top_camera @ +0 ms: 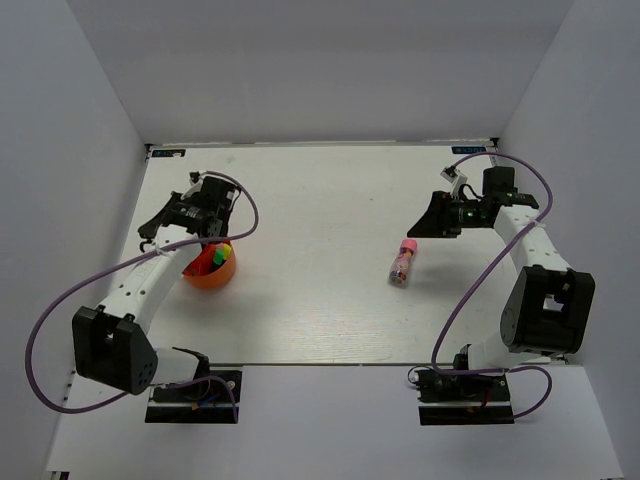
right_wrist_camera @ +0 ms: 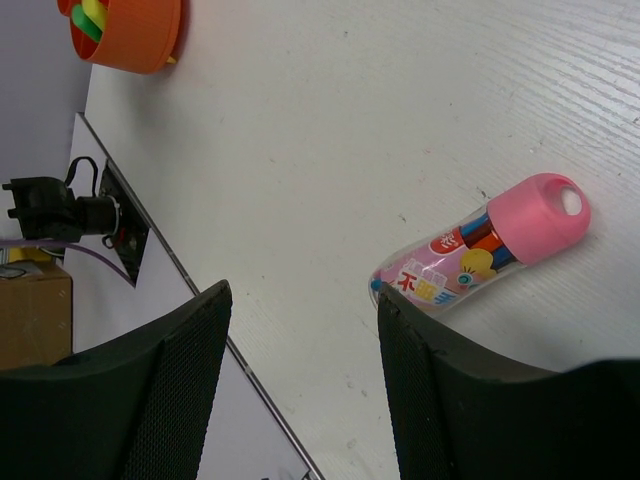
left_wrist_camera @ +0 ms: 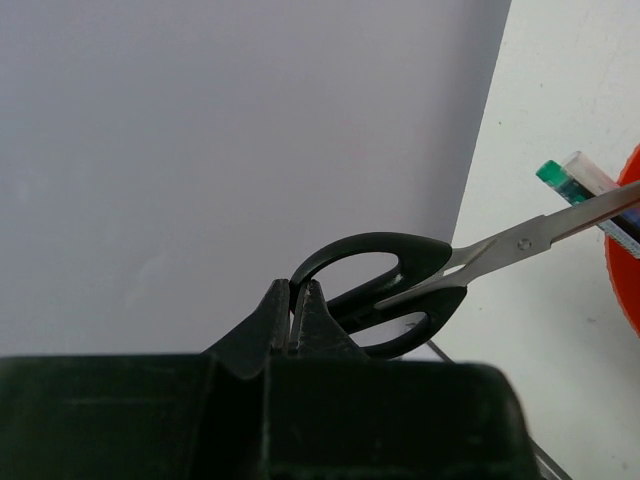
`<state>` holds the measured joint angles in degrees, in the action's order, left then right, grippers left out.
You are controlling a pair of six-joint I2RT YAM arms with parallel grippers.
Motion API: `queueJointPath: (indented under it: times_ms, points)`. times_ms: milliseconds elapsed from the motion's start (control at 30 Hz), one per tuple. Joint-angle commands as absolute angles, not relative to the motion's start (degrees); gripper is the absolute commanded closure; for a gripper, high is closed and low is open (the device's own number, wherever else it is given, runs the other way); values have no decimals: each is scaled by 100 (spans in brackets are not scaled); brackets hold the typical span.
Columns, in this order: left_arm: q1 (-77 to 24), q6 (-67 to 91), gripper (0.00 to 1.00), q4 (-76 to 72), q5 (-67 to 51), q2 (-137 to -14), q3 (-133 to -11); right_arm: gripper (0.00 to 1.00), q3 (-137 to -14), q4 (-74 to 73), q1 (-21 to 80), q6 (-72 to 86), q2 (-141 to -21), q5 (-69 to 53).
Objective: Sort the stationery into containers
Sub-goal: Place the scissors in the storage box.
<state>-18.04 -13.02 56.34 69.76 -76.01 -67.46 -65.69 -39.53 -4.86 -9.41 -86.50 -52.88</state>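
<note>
Above the left side of the surface (top_camera: 320, 200), the left arm (top_camera: 140, 285) holds the black-handled scissors (left_wrist_camera: 400, 285), its jaws clamped on the rim of a handle loop. The scissors' long axis runs from the jaws up and rightward in the wrist view, blades closed, tips leading toward the orange-red cup (top_camera: 212, 275), which holds bright markers. Whether the tips are past the rim cannot be told. A green-ended marker (left_wrist_camera: 552, 173) shows behind the blade. Right of centre lies the pink-capped tube (top_camera: 402, 262), cap toward the far wall, well apart from the cup. The right arm (top_camera: 530, 250) is nearer to it, with jaws apart, just beyond the cap. The likely next move is to lower the blades into the cup.
</note>
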Motion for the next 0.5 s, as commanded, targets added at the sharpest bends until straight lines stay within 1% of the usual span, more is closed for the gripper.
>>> queueJointPath:
  times_ms: [0,467]
  points:
    - [-1732,-2329,100,4483,7084,-7470,-6460,37,-6653,-3990,-527,-923,-8525,-5467]
    - [-1679,-2672,100,3991,7057,-8366,-6636,37,-6680,-4017,-615,-932,-8508,-5590]
